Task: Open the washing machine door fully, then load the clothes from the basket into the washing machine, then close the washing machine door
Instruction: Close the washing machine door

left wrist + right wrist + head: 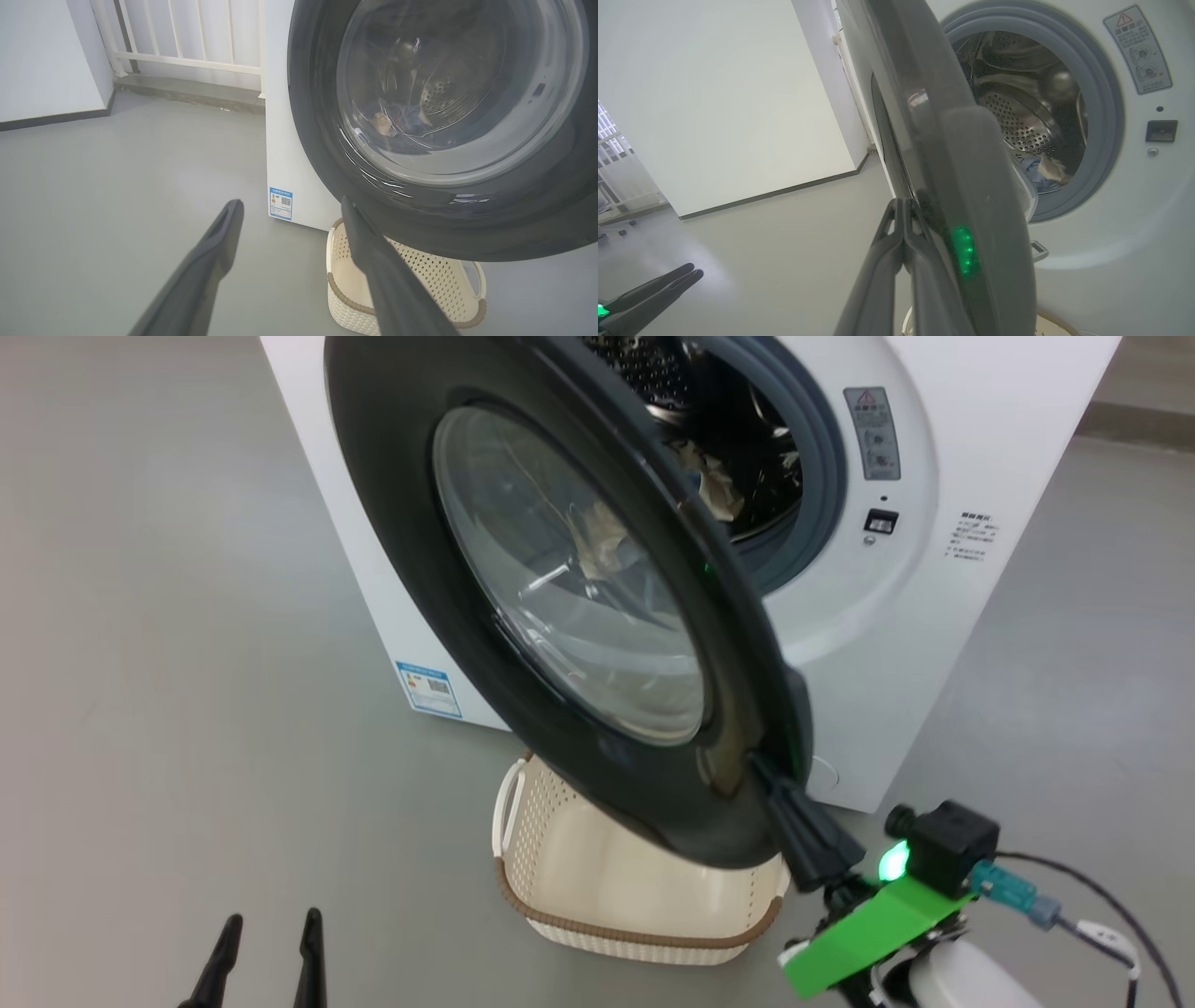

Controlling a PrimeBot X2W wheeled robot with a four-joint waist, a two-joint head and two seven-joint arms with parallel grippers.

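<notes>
Head view, left to right: the left claw [271, 919] hangs at the lower left above the grey floor [140, 709], its two dark fingers spread apart and holding nothing; a blue-and-white sticker [428, 688] marks the lower front of the washing machine [980, 429]; the washing machine door [392, 523], hinged on the left, stands partly swung out, its black rim overhanging the basket [523, 896], which sits on the floor just in front of the machine; the right claw [761, 767], fingers pressed together on nothing, meets the lower right edge of the door's rim; behind the door, the clothes [714, 485] lie inside the steel drum, ringed by the grey gasket [826, 457]; a warning label [873, 434] sits to the right of the opening
</notes>
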